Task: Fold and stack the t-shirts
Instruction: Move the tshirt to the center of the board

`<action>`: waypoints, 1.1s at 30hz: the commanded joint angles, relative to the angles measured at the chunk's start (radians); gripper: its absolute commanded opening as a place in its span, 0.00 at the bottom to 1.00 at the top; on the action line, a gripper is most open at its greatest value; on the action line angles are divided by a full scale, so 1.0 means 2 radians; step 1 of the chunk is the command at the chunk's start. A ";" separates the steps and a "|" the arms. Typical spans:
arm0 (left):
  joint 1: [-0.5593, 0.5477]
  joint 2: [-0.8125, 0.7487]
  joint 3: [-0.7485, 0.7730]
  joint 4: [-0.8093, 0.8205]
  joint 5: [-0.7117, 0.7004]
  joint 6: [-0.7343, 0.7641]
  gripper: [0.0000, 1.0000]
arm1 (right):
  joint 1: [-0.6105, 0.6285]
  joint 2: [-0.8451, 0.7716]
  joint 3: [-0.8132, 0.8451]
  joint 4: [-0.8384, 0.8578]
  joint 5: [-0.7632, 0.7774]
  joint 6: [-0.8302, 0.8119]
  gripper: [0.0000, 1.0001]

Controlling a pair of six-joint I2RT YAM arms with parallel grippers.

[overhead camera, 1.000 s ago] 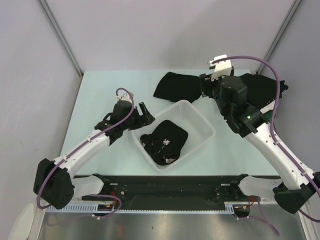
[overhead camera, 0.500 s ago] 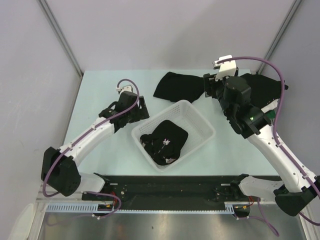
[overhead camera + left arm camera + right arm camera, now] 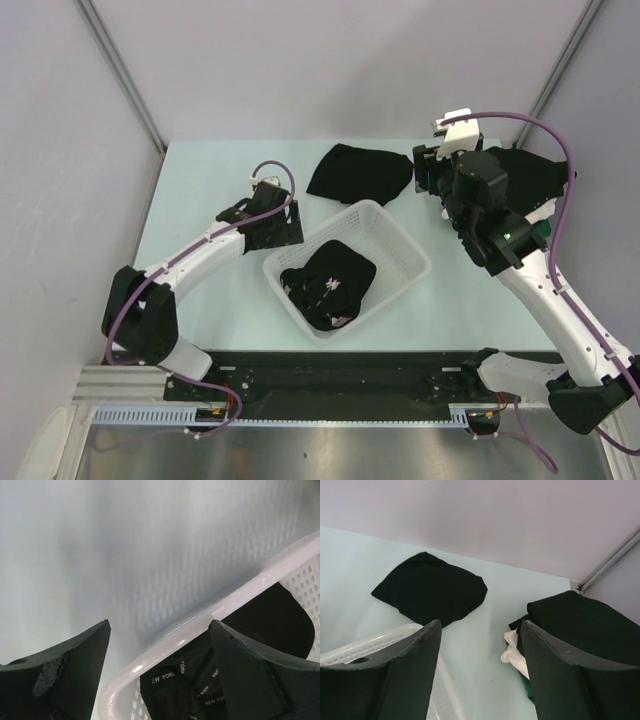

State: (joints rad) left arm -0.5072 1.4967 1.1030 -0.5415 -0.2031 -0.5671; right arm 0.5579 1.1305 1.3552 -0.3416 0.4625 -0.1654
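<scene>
Pale green table (image 3: pixel 200 190), grey walls (image 3: pixel 320 70) behind. Left gripper (image 3: pixel 284 226) low at the basket (image 3: pixel 405 250) rim, arm stretched forward, jaws wide apart, empty. Right gripper (image 3: pixel 425 172) raised, elbow bent, jaws apart too (nothing between). One black shirt (image 3: pixel 335 282) bunched in basket; folded shirt (image 3: pixel 358 172) behind it; shirt pile (image 3: pixel 530 172) far right.

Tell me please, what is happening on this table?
Nothing is held at this moment. The left gripper, open and empty, hovers at the rim of the white mesh basket, which holds a crumpled black t-shirt. The right gripper, also open and empty, hovers between a folded black t-shirt and a pile of shirts at the far right of the table.
</scene>
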 commanded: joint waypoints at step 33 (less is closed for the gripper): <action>-0.020 0.096 0.122 -0.182 -0.115 -0.016 0.00 | -0.016 -0.018 -0.015 0.000 -0.023 0.016 0.70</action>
State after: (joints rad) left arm -0.5735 1.7443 1.3357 -0.7357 -0.2188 -0.5205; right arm 0.5304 1.1236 1.3289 -0.3470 0.4309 -0.1497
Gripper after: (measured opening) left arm 0.198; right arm 0.700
